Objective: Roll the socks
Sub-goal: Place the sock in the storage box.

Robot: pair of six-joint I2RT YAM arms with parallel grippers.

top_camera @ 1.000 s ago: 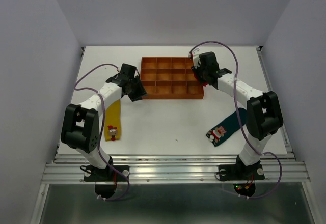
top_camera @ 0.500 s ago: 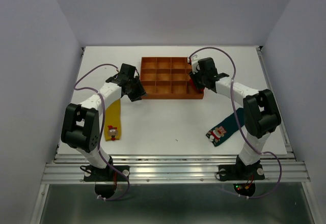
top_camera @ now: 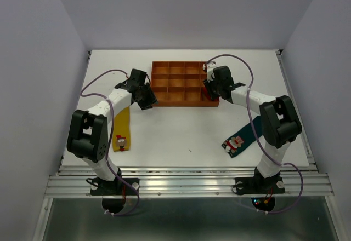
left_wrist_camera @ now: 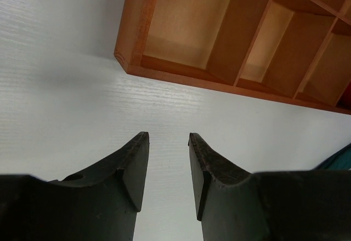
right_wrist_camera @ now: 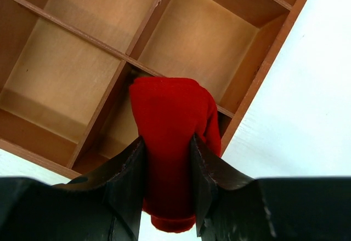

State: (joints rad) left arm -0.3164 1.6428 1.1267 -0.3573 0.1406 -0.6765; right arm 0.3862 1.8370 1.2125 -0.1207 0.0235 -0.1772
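Note:
My right gripper (right_wrist_camera: 167, 142) is shut on the rolled red sock (right_wrist_camera: 171, 126) and holds it over the near right corner compartment of the orange-brown tray (right_wrist_camera: 258, 60). In the top view the right gripper (top_camera: 210, 90) is at the tray's right front corner. The yellow sock (top_camera: 122, 127) lies flat at the left, the dark teal sock (top_camera: 244, 135) flat at the right. My left gripper (left_wrist_camera: 168, 142) is open and empty over bare table, just short of the tray's front left corner (left_wrist_camera: 129, 60); it also shows in the top view (top_camera: 149, 102).
The compartmented tray (top_camera: 164, 103) sits at the back middle of the white table. Its compartments that show are bare. The table's side rails run along the left and right edges.
My right gripper has moved down and toward the tray's near right corner with the red sock. The left arm has not moved.

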